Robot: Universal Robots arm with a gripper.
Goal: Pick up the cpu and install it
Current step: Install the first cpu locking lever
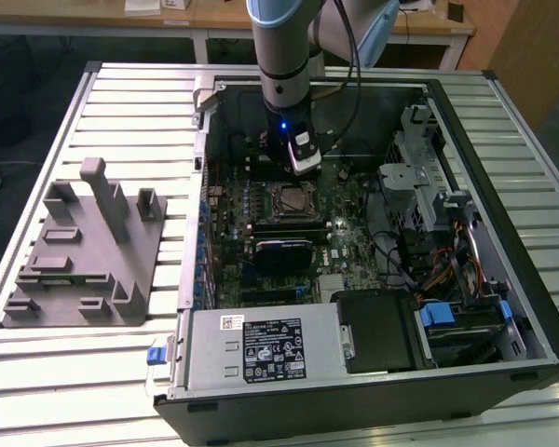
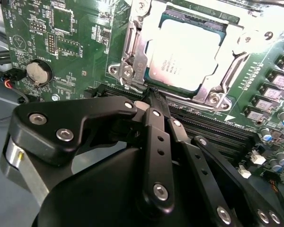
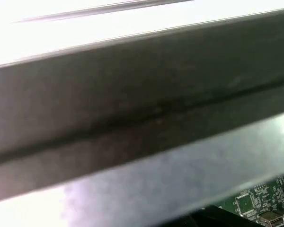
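Note:
The cpu (image 2: 187, 54) lies flat in the metal-framed socket (image 2: 132, 52) on the green motherboard (image 2: 61, 42), its pale silvery top facing up. In the second wrist view my gripper (image 2: 152, 97) is shut, its black fingers pressed together with nothing between them, the tips just at the socket's edge beside the memory slots. In the exterior view the gripper (image 1: 303, 169) hangs inside the open computer case, slightly behind and to the right of the socket with the cpu (image 1: 289, 198).
The open case (image 1: 503, 214) lies on a slatted white table (image 1: 121, 93). A grey plastic fixture (image 1: 84, 251) stands at the exterior view's left. Power supply (image 1: 261, 346), drive cage (image 1: 419, 177) and cables (image 1: 456, 270) crowd the case. A dark case wall (image 3: 142, 109) passes close to the first wrist view.

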